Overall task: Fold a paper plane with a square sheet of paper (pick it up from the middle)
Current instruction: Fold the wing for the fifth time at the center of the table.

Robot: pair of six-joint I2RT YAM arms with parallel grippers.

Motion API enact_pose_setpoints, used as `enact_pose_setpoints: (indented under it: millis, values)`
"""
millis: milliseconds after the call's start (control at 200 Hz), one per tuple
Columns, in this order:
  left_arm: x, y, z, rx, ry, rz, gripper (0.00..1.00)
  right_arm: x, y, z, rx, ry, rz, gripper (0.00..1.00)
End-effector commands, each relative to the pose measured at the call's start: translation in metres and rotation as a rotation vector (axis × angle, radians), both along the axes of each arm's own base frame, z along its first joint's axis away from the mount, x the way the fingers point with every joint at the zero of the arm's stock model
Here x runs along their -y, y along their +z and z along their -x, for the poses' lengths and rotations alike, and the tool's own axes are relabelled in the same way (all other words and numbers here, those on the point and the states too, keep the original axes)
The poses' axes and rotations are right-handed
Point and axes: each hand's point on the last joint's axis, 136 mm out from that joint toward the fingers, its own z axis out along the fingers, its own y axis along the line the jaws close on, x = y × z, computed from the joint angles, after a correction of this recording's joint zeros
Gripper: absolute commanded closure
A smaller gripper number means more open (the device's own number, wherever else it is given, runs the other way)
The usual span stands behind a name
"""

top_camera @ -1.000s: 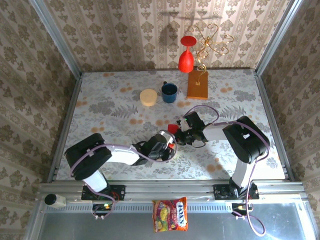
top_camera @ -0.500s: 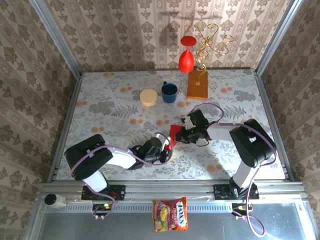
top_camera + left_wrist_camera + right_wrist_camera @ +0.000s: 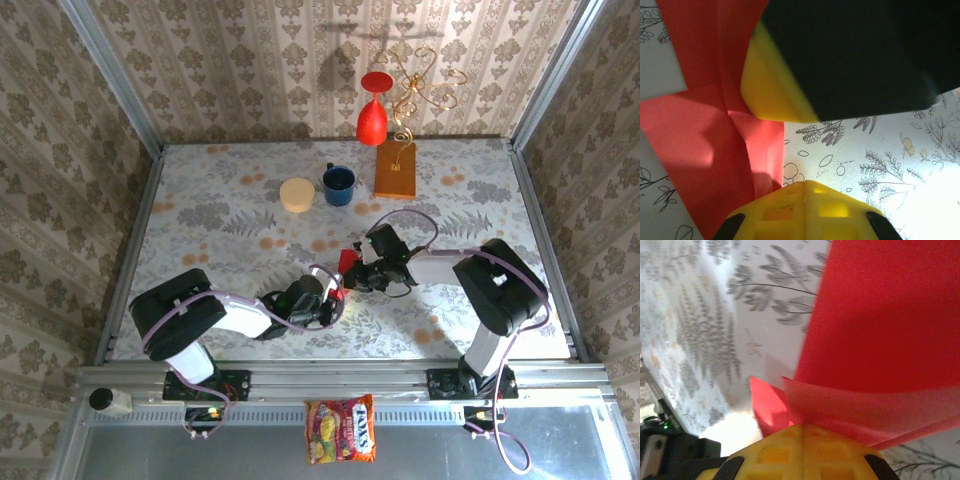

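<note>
The square sheet of paper point(image 3: 346, 264) is bright red and folded into creased flaps rather than a narrow dart; it lies mid-table between my two grippers. In the right wrist view the paper point(image 3: 880, 330) fans out from my right gripper point(image 3: 804, 426), whose yellow fingers are shut on its layered edge. My left gripper point(image 3: 805, 184) is shut, its tips on the tablecloth just right of the paper's point(image 3: 700, 150) edge, nothing visibly between them. From above, the left gripper point(image 3: 335, 293) sits just below the paper and the right gripper point(image 3: 357, 272) at its right side.
At the back of the table stand a cream round lid point(image 3: 296, 194), a blue mug point(image 3: 338, 185), an orange-brown block point(image 3: 395, 168) with a gold wire ornament, with a red wine glass hanging upside down. A candy bag point(image 3: 341, 428) hangs below the front rail.
My left gripper has barely moved. The right gripper has shifted slightly left with the paper.
</note>
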Motion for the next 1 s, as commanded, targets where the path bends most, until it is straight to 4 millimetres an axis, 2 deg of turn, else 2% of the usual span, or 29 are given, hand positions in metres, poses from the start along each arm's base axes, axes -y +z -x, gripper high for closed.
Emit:
enact_pose_setpoints:
  millis: [0,125,350,670,995]
  values:
    - [-0.028,-0.043,0.015,-0.112,0.021,-0.142,1.0,0.006,-0.01,-0.011,-0.01,-0.042,0.054,1.0]
    - [-0.033,-0.053,0.018,-0.144,0.033,-0.17,1.0,0.018,-0.02,-0.017,-0.039,-0.071,0.095,1.0]
    - [-0.039,-0.066,0.025,-0.181,0.032,-0.205,1.0,0.029,-0.019,-0.029,-0.049,-0.099,0.112,1.0]
    - [-0.04,-0.074,0.03,-0.199,0.023,-0.221,1.0,0.034,-0.016,-0.06,-0.044,-0.114,0.114,1.0]
    - [-0.04,-0.079,0.033,-0.209,0.02,-0.227,1.0,0.06,-0.018,-0.094,-0.05,-0.191,0.125,0.98]
